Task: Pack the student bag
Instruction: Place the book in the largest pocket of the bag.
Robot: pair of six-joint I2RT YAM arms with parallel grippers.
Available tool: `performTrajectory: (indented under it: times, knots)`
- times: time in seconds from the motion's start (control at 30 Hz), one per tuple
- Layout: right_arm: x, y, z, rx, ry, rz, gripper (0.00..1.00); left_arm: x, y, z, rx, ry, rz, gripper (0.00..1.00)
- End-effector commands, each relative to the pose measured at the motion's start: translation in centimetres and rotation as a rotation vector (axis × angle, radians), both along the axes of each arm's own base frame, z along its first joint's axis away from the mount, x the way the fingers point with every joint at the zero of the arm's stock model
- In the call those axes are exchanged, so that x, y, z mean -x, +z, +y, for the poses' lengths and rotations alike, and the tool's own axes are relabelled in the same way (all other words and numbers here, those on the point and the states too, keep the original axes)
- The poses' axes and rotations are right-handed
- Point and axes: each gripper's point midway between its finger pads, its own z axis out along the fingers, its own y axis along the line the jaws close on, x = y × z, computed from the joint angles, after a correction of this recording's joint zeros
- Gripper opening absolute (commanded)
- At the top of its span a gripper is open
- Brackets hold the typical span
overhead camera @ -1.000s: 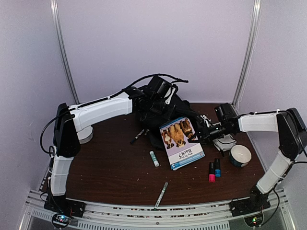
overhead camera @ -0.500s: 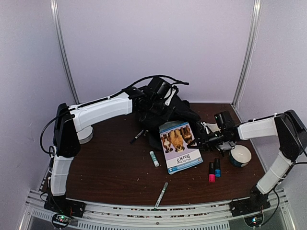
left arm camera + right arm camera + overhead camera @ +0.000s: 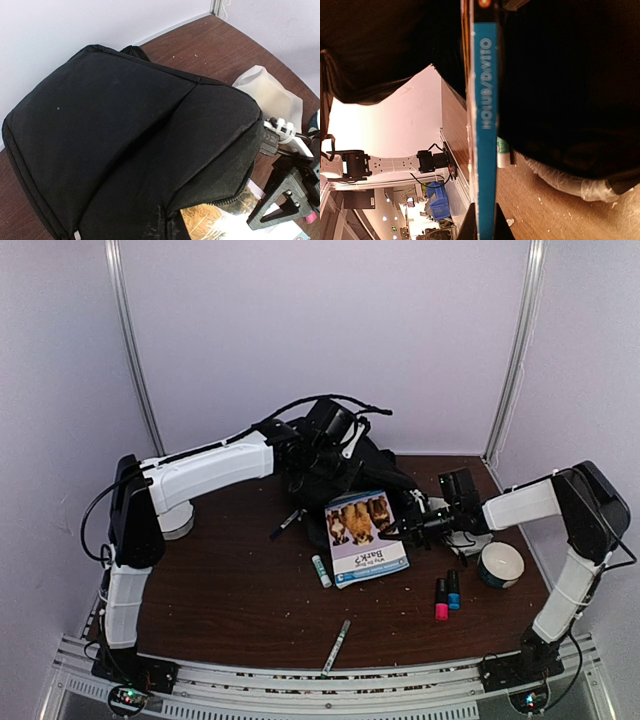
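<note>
Student bag [image 3: 115, 135] sits far-centre on the table [image 3: 230, 590], zip mouth facing the arms. Near edge: marker [image 3: 337, 645], then glue stick [image 3: 321, 571] and two small bottles [image 3: 447, 596], apart from the book [image 3: 362, 535]. Mid: right gripper [image 3: 408, 530] clamped on the book's right edge, its far edge at the bag mouth, likely feeding in. Far: left gripper [image 3: 322, 448] pinched shut on the bag top, apparently lifting the flap for room. Bowl [image 3: 501, 564] just beside the right arm, bump risk.
</note>
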Motion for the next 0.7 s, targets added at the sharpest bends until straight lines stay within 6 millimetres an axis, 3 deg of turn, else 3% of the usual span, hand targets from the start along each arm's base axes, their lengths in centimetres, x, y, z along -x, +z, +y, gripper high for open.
performTrajectory:
  times: [0.0,0.2,0.47,0.6,0.67]
  knots:
    - [-3.1,2.1,1.4,-0.084,-0.041,-0.084,0.00,0.9,7.6,-0.5,0.145,-0.034,-0.115,0.00]
    - [-6.7,1.1,2.2,-0.096,-0.084,-0.102,0.00,2.2,7.5,-0.9,0.129,-0.066,-0.120,0.00]
    - [-10.4,-2.5,2.5,-0.027,-0.125,-0.060,0.00,3.3,7.8,-1.6,0.125,-0.102,-0.128,0.00]
    - [-11.5,-3.2,2.0,0.027,-0.128,-0.064,0.05,3.7,7.5,-1.3,0.113,-0.101,-0.127,0.00]
    - [-11.8,-3.5,1.4,0.084,-0.134,-0.080,0.13,3.9,7.2,-1.2,0.106,-0.101,-0.122,0.00]
